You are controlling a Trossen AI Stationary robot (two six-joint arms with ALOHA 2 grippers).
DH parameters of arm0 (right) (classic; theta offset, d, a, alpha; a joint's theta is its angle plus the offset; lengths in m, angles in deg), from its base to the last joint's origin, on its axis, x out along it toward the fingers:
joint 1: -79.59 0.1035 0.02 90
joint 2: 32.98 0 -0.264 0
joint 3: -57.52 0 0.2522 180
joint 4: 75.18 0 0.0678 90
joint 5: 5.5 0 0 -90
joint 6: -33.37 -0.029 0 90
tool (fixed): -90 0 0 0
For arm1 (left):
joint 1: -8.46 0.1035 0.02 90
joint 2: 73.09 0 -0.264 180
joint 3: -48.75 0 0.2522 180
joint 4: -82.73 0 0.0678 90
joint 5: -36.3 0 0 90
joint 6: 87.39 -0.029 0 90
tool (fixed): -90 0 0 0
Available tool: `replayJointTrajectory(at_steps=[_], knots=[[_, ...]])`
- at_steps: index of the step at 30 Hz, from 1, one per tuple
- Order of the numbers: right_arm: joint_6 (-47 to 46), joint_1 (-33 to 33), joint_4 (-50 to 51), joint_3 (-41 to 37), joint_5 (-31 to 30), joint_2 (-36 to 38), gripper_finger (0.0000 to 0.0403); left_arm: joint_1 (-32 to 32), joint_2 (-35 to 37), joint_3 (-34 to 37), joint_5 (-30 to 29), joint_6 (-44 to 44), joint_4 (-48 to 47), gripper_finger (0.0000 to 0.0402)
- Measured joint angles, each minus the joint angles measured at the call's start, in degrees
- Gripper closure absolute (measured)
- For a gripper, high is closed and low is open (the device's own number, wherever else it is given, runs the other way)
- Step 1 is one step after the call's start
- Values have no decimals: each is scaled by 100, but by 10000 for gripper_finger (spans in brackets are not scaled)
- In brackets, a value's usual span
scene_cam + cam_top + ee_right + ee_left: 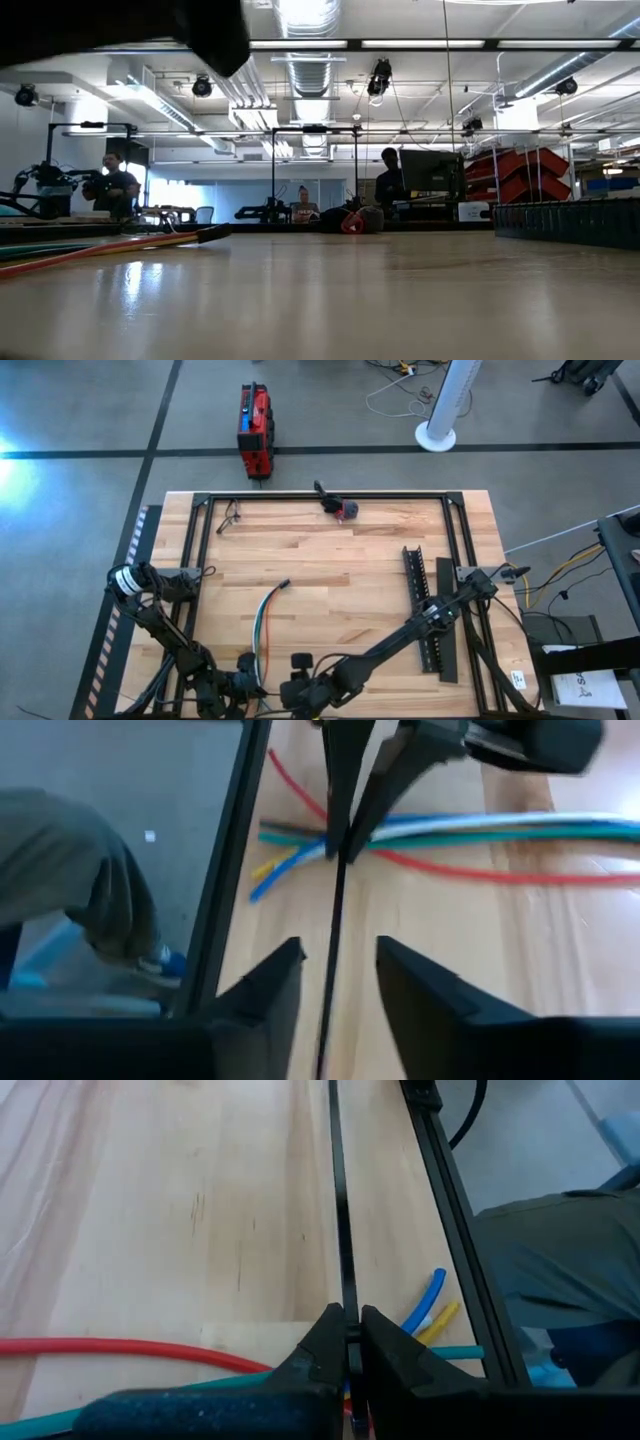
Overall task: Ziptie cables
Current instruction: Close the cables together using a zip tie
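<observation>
The cables (265, 625) lie as a loose bundle of red, green, blue and yellow wires on the wooden table, their near ends (425, 1305) close to the near frame rail. A thin black zip tie (338, 1200) lies across them. At the table's near edge my left gripper (248, 682) is shut on the zip tie where it crosses the cables (480, 825). My right gripper (340, 965) stands open just beside it, one finger on each side of the zip tie's strip (330, 935); I see no touch there. My left gripper pinches the thin black zip tie (347, 1315) between its two fingertips, right at the cable bundle. The fingers slant down from the table's near left (345, 830). The strip runs straight out beyond the fingers, low over the wood.
A long black toothed strip (425, 610) lies at the right. A black frame rail (320, 495) rims the table. A small red and black object (340, 508) sits at the far edge. Grey-green cloth of a person (560, 1250) shows past the near rail.
</observation>
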Motion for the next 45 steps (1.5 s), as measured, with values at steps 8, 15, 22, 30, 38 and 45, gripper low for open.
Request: replayJointTrajectory(at_steps=[8,15,22,30,38,45], knots=[[-128,-179,-831,-7,155,-381,236,51,20,0,-50,-201,-3,399],[-34,-317,-1071,-243,191,-471,267,175,24,4,-350,-402,-35,399],[7,-372,-1127,-310,129,-513,302,269,31,4,-384,-460,-32,399],[13,-368,-1136,-317,152,-534,350,269,33,4,-410,-457,-28,399],[13,-366,-1121,-317,151,-528,398,269,38,4,-374,-407,-88,399],[78,-364,-1014,-317,146,-446,400,247,206,0,-366,-280,-372,399]])
